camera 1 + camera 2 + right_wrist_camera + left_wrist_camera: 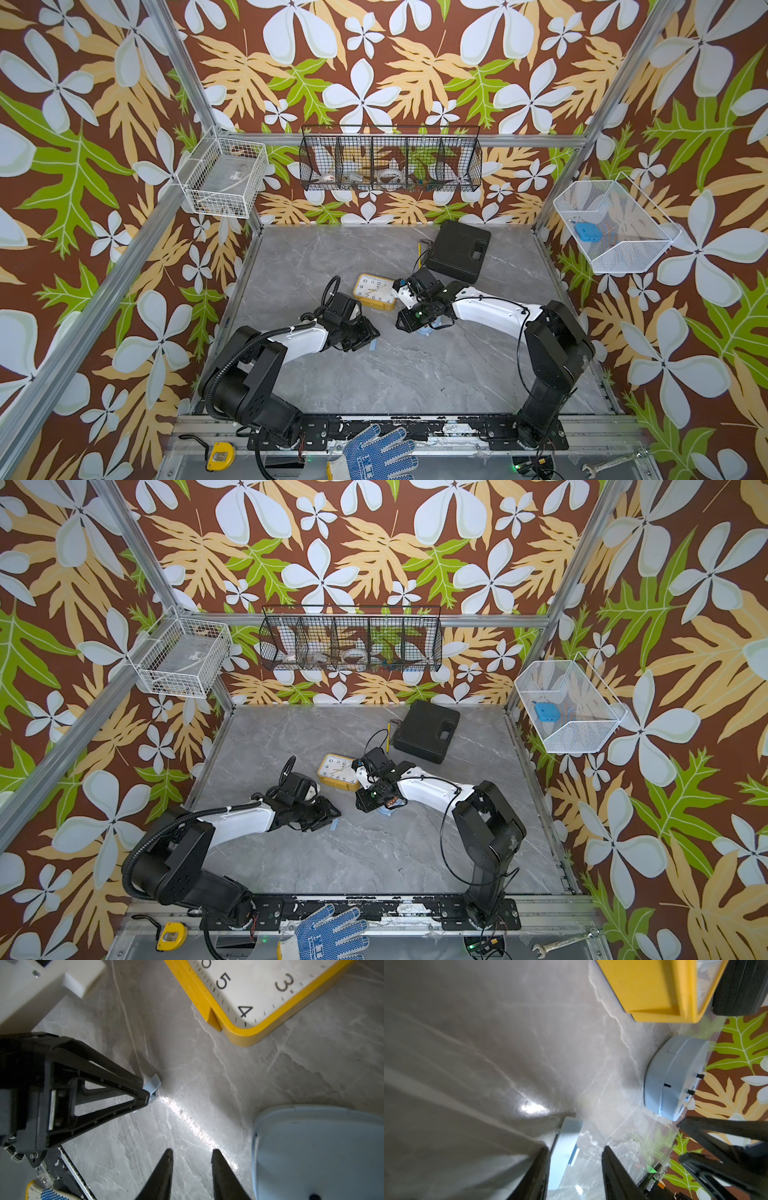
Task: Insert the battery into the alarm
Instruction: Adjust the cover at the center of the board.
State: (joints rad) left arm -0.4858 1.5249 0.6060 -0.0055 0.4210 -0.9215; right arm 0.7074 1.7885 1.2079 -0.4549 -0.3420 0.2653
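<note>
Rim grip suits the likely light, slick blue alarm, five o'clock of the yellow clock; my left hand and right hand gape apart.

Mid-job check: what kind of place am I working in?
Likely a staged robot test cell, not a home: an aluminium frame carrying floral wallpaper, wire baskets hung on it, and a tape measure and spanner by the mounting rail.

One alarm, three baskets, one glove
</note>
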